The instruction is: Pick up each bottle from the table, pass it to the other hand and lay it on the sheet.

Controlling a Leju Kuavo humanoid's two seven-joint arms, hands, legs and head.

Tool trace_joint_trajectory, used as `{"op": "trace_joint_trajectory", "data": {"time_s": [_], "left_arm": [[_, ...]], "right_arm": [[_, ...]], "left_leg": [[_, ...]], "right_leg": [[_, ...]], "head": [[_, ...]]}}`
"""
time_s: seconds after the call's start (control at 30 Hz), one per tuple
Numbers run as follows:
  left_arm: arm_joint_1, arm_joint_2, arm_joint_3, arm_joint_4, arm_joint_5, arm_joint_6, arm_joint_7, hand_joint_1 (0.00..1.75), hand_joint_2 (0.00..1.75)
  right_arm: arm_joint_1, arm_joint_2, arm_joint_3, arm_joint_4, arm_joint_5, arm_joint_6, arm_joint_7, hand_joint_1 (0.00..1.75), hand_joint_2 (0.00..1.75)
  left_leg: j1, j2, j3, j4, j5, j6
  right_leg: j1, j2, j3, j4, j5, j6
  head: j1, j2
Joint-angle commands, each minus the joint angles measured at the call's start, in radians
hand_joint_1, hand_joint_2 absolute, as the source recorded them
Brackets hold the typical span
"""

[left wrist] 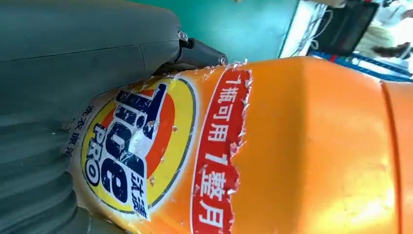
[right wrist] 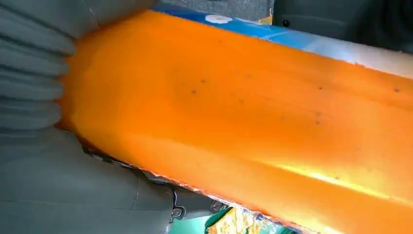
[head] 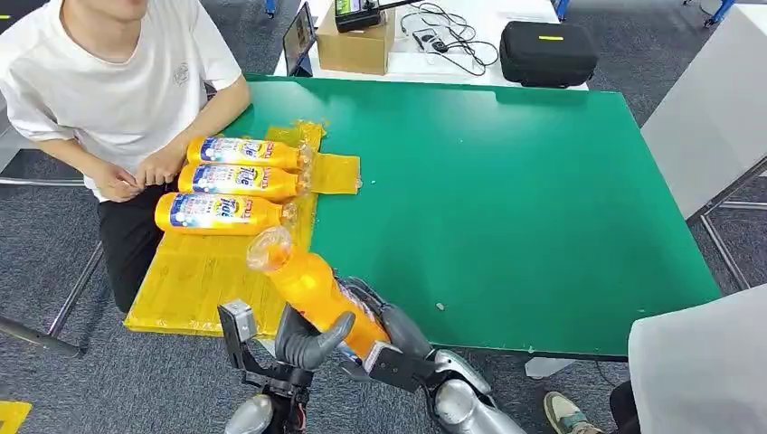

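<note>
Both hands (head: 348, 339) grip an orange bottle (head: 312, 289) above the table (head: 543, 208).

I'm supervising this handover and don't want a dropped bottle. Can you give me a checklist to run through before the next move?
1. Left hand grips the held bottle: ok, its thumb lies across the body.
2. Right hand also on that bottle: ok, both hold it mid-transfer.
3. Free space on the yellow sheet: ok, bare area lies nearer the robot than the three laid bottles.
4. Person's hands away from the drop spot: ok, they rest by the far bottles.
5. Left grip firm enough for the right hand to release: cannot tell.
6. Cap closed: cannot tell.
</note>
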Motion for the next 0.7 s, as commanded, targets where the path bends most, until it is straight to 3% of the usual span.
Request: {"op": "trace_joint_trajectory", "data": {"time_s": [0.03, 0.17, 0.3, 0.7], "left_arm": [[-0.032, 0.010, -0.002, 0.013, -0.032, 0.018, 0.003, 1.75, 1.75], [-0.037, 0.008, 0.011, 0.015, -0.065, 0.058, -0.016, 1.75, 1.75], [-0.071, 0.056, -0.013, 0.031, -0.513, 0.363, -0.036, 1.75, 1.75], [-0.073, 0.050, 0.011, 0.052, -0.521, 0.343, -0.049, 1.75, 1.75]], "right_arm": [[-0.019, 0.014, 0.011, 0.099, 0.004, -0.014, -0.004, 0.00, 0.00], [-0.011, 0.011, 0.006, 0.090, 0.012, -0.032, -0.010, 0.00, 0.00], [0.027, 0.007, -0.037, 0.039, 0.025, -0.099, -0.033, 0.00, 0.00], [0.033, 0.008, -0.046, 0.027, 0.031, -0.096, -0.030, 0.00, 0.00]], "left_leg": [[0.001, 0.000, 0.005, -0.001, -0.002, -0.001], [0.001, -0.001, 0.004, -0.001, -0.001, -0.001], [0.000, -0.001, 0.002, -0.001, 0.000, -0.001], [0.000, 0.000, 0.004, -0.001, -0.001, -0.001]], "right_leg": [[0.001, -0.001, 0.005, -0.001, -0.002, -0.002], [0.001, -0.002, 0.005, -0.001, -0.002, -0.002], [0.000, -0.002, 0.002, -0.001, -0.001, -0.001], [0.001, -0.001, 0.004, -0.001, -0.001, -0.002]], "head": [[0.000, 0.000], [0.000, 0.000], [0.000, 0.000], [0.000, 0.000]]}}
